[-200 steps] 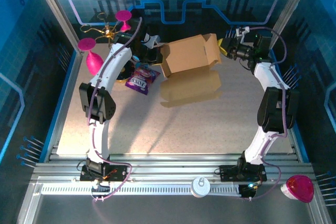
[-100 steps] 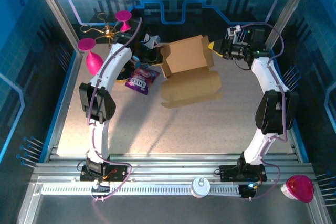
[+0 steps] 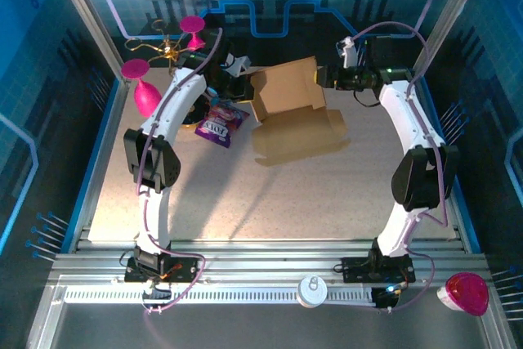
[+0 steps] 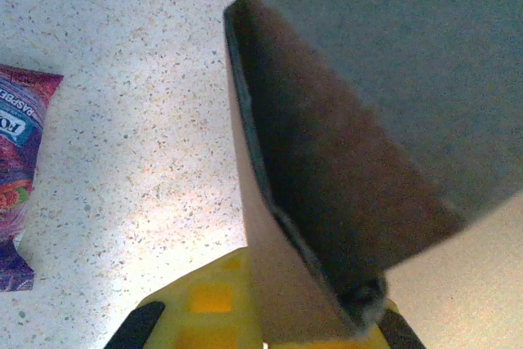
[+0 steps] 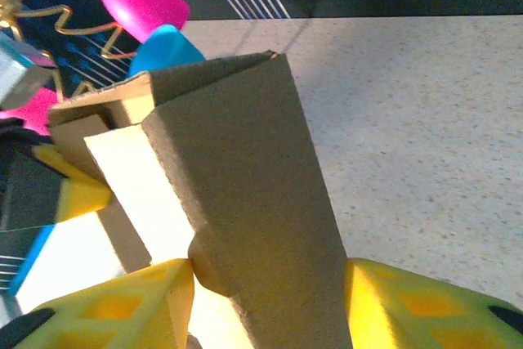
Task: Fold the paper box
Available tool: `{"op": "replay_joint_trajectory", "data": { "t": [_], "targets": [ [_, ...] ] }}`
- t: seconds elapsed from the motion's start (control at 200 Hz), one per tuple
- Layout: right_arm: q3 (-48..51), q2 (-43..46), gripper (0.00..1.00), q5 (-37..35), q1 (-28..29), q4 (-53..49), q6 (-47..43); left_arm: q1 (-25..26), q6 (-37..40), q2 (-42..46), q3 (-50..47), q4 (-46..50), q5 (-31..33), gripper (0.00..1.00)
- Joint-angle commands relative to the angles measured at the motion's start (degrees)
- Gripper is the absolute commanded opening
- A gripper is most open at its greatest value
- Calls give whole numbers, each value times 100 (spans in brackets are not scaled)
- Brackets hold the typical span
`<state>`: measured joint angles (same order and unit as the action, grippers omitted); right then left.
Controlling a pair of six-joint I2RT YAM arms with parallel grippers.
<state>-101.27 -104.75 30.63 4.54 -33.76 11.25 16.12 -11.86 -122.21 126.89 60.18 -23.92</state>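
Note:
The paper box (image 3: pixel 286 91) is brown cardboard, half raised at the back of the table, with a long flap (image 3: pixel 298 138) lying flat in front of it. My left gripper (image 3: pixel 245 81) is at the box's left end, shut on a cardboard wall (image 4: pixel 286 284) that runs down between the yellow fingers (image 4: pixel 204 304). My right gripper (image 3: pixel 323 78) is at the box's right end. There its jaws stand open with a cardboard flap (image 5: pixel 245 169) between the two yellow fingers (image 5: pixel 122 308), which sit at the flap's edges.
A purple snack packet (image 3: pixel 219 124) lies on the table left of the box, under the left arm, and at the left edge (image 4: pixel 20 177) of the left wrist view. Pink goblets (image 3: pixel 143 87) and a gold wire stand (image 3: pixel 167 48) crowd the back left corner. A pink dome (image 3: pixel 466 293) sits on the near rail.
My right arm has moved a little left and turned its gripper at the box's right end, its jaws widening a little and now straddling a flap. The left arm and its grip have not moved.

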Motion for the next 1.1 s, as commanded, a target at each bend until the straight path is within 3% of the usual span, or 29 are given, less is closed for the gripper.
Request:
{"op": "replay_joint_trajectory", "data": {
  "t": [0.0,0.47,0.765,1.091],
  "targets": [
    [-177,197,54,-965,202,-405,-446,101,92,270,-20,21,-165,0],
    [-530,30,51,-3043,792,-640,-883,189,122,354,-33,66,-38,0],
    [-630,-98,43,-3612,964,-677,-916,203,100,366,-9,82,-20,0],
    [-569,-104,12,-3748,1057,-633,-931,207,89,391,-9,100,1,0]
  ]
}}
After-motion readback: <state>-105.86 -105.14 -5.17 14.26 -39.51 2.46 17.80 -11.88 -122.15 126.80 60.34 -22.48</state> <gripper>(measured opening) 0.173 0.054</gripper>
